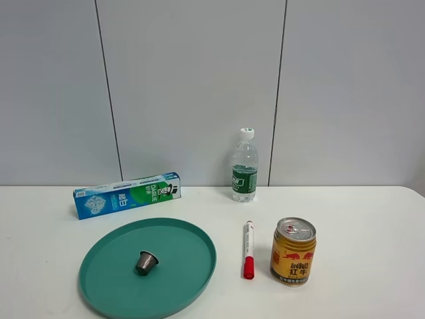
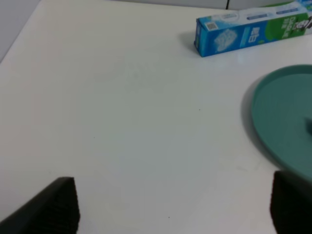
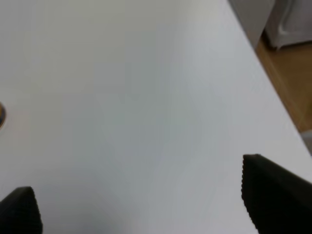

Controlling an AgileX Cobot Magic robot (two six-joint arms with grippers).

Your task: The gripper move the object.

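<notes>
The object, a tiny dark grey-brown capsule (image 1: pixel 147 262), lies on a round teal plate (image 1: pixel 192 242) at the front left of the white table. No arm or gripper shows in the exterior high view. In the left wrist view my left gripper (image 2: pixel 173 202) is open and empty above bare table, with the plate's rim (image 2: pixel 273 122) to one side of it. In the right wrist view my right gripper (image 3: pixel 136 185) is open and empty over bare table near the table's edge. Only the black fingertips (image 2: pixel 61 200) (image 3: pixel 268 185) of each gripper show.
A blue-green toothpaste box (image 1: pixel 126 195) (image 2: pixel 248 29) lies behind the plate. A water bottle (image 1: pixel 244 166) stands at the back middle. A red-capped white marker (image 1: pixel 248 249) lies next to a gold Red Bull can (image 1: pixel 293 251). The table edge and wooden floor (image 3: pixel 292 78) show in the right wrist view.
</notes>
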